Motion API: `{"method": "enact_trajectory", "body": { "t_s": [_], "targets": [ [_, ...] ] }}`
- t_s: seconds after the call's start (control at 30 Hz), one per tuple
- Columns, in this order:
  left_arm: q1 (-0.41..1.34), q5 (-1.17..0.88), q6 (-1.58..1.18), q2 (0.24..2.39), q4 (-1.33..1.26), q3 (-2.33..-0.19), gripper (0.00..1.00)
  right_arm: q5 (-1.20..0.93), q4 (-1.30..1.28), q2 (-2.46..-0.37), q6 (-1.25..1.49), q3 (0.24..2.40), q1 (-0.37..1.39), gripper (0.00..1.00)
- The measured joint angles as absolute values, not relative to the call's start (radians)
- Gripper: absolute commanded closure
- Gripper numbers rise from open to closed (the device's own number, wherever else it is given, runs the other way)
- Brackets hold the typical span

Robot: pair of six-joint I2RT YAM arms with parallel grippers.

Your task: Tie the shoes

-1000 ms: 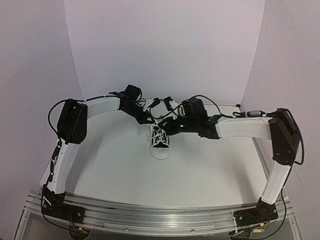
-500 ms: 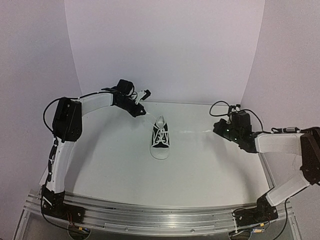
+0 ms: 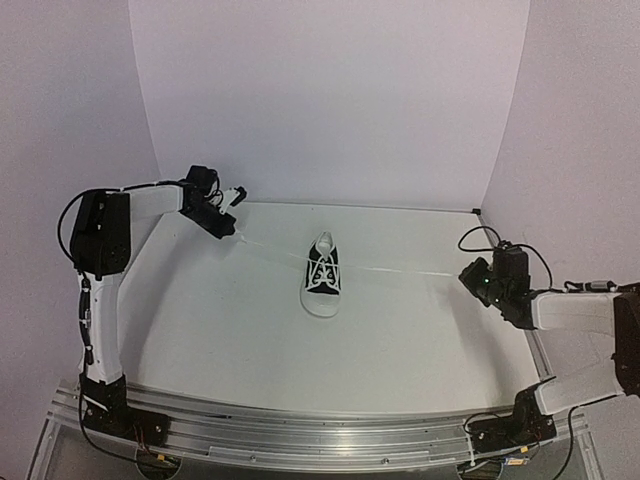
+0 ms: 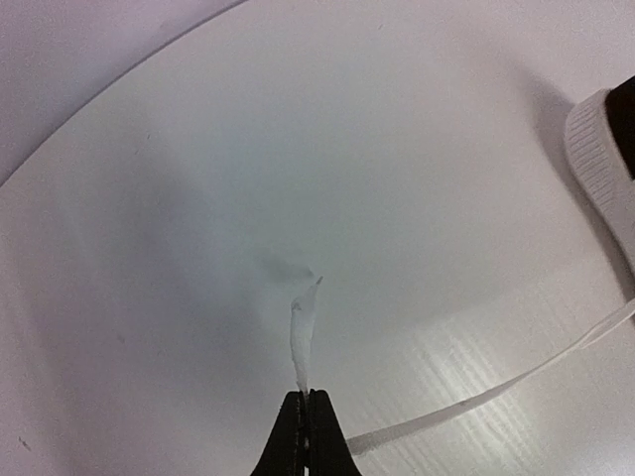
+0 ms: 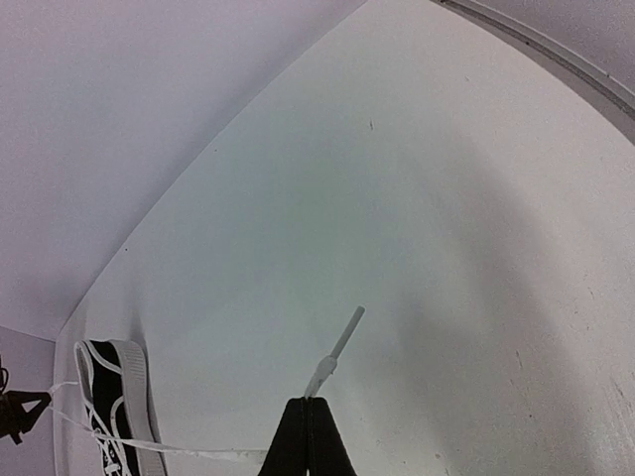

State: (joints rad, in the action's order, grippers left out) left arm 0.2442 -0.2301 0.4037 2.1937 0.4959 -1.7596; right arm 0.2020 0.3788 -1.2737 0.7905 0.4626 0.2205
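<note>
The small black sneaker (image 3: 322, 280) with white sole and toe cap stands mid-table, toe toward me. Its two white laces are pulled out taut to either side. My left gripper (image 3: 232, 230) is far left of the shoe, shut on the left lace (image 3: 270, 247); the lace end (image 4: 301, 332) sticks out past the tips. My right gripper (image 3: 470, 277) is far right of the shoe, shut on the right lace (image 3: 400, 270); its aglet (image 5: 342, 342) pokes out beyond the tips. The shoe's sole shows in the left wrist view (image 4: 600, 164) and the shoe in the right wrist view (image 5: 114, 402).
The white table (image 3: 230, 340) is backed by a curved white backdrop (image 3: 330, 100). The table's right edge rail (image 3: 520, 305) runs just by the right arm. A metal rail (image 3: 320, 435) holds both arm bases at the near edge.
Both grippers have pulled apart, left going further left, right further right, each holding its lace. The laces are now stretched straight out from the shoe.
</note>
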Motion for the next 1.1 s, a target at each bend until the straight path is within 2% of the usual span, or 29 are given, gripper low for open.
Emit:
{"method": "enact_trajectory", "body": {
  "t_s": [0.27,0.5,0.53,0.57,0.63,0.7,0.73,0.77,0.87,1.0,1.1],
  "targets": [
    [0.225,-0.156,0.482,2.156,0.474,-1.563,1.00,0.113,0.387,-1.519,0.795,0.577,0.190,1.00],
    [0.214,-0.154,0.495,2.140,0.485,-1.537,1.00,0.010,0.355,-1.654,0.791,0.633,0.169,1.00],
    [0.213,-0.172,0.484,2.130,0.506,-1.542,1.00,-0.014,0.332,-1.672,0.785,0.655,0.169,0.97],
    [0.213,-0.193,0.471,2.117,0.533,-1.552,1.00,-0.035,0.311,-1.687,0.781,0.676,0.169,0.88],
    [0.216,-0.247,0.441,2.095,0.594,-1.598,1.00,-0.070,0.254,-1.703,0.773,0.714,0.170,0.63],
    [0.222,-0.313,0.401,2.072,0.652,-1.664,1.00,-0.087,0.175,-1.703,0.761,0.750,0.170,0.51],
    [0.226,-0.345,0.384,2.060,0.677,-1.696,1.00,-0.091,0.134,-1.703,0.756,0.768,0.170,0.38],
    [0.233,-0.380,0.366,2.044,0.701,-1.726,1.00,-0.091,0.097,-1.702,0.752,0.784,0.170,0.32],
    [0.256,-0.493,0.310,1.989,0.774,-1.786,1.00,-0.074,-0.058,-1.684,0.704,0.856,0.174,0.26],
    [0.276,-0.614,0.254,1.948,0.862,-1.843,1.00,-0.013,-0.185,-1.655,0.545,0.991,0.226,0.29],
    [0.276,-0.671,0.235,1.947,0.914,-1.886,1.00,-0.008,-0.177,-1.659,0.335,1.132,0.360,0.34]
  ]
}}
